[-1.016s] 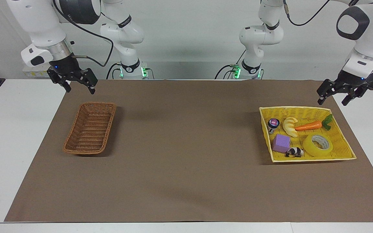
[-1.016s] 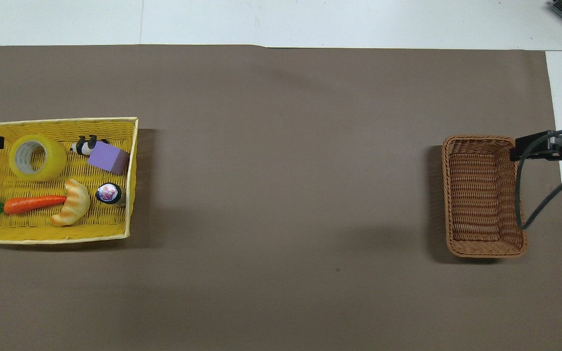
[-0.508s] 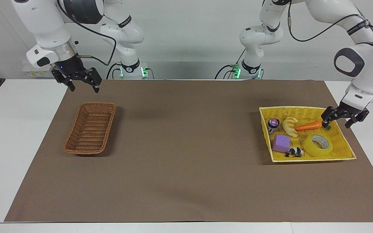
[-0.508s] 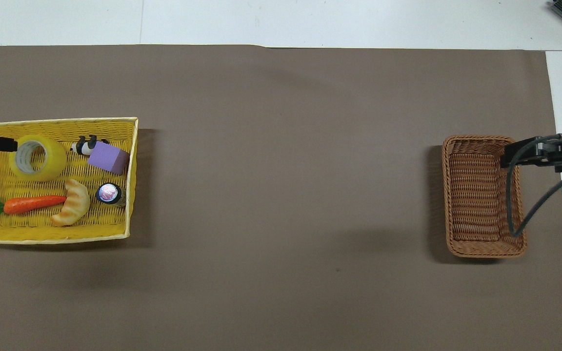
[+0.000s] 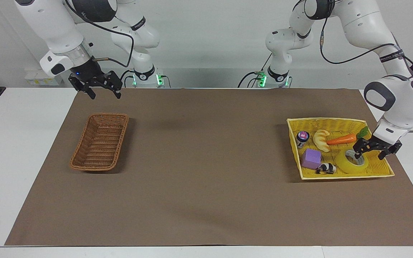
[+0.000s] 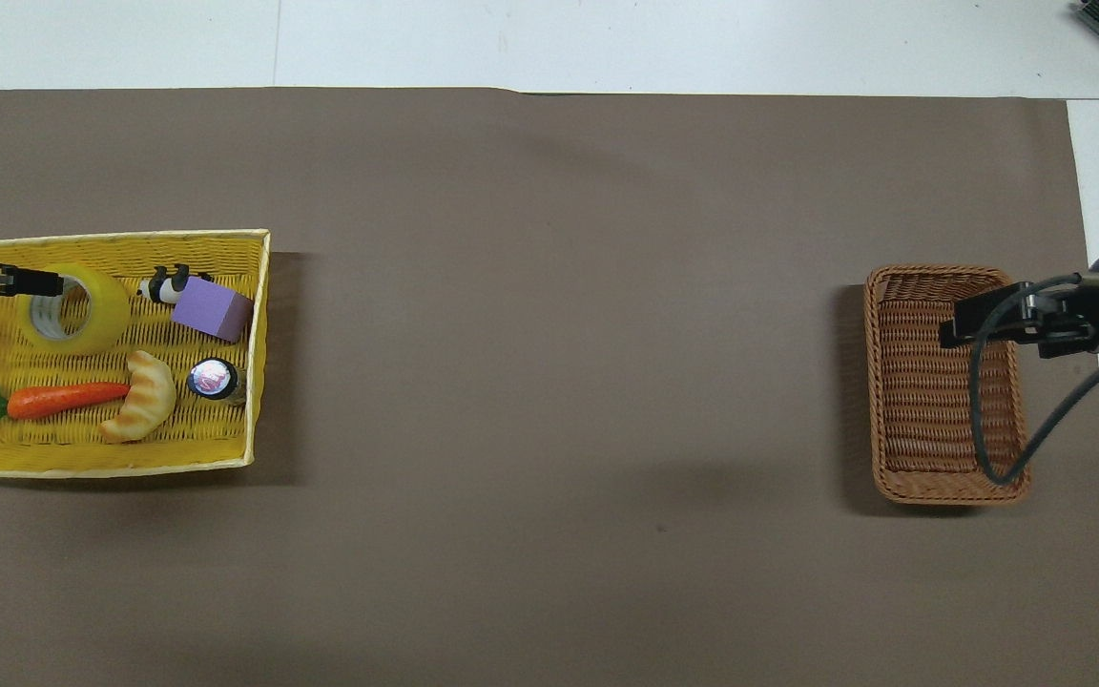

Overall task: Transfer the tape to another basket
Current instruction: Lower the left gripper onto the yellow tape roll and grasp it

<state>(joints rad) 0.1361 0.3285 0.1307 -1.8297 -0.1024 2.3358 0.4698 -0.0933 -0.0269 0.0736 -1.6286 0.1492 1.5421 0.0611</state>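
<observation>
The yellow tape point(image 5: 346, 165) lies flat in the yellow tray point(image 5: 375, 165) at the left arm's end of the table. My left gripper point(image 5: 370, 153) is open and just above the roll: one finger is over its core and the other is outside its wall. In the overhead view the left gripper point(image 6: 44, 282) reaches over the tape point(image 6: 96, 320). The brown wicker basket point(image 5: 100, 143) stands empty at the right arm's end. My right gripper point(image 5: 105, 94) is open, raised above the basket. From above the right gripper point(image 6: 964, 326) covers the basket point(image 6: 922, 410).
The yellow tray point(image 6: 53, 429) also holds a toy carrot point(image 5: 341, 139), a croissant toy point(image 5: 322, 140), a purple block point(image 5: 311, 158), a small black-and-white animal toy point(image 5: 326, 168) and a small round-topped bottle point(image 5: 302, 137). Brown mat point(image 5: 206, 161) covers the table between the baskets.
My left gripper has come down from above the tray's edge to just above the tape. My right gripper has shifted sideways, now over the brown basket. The tape has not moved.
</observation>
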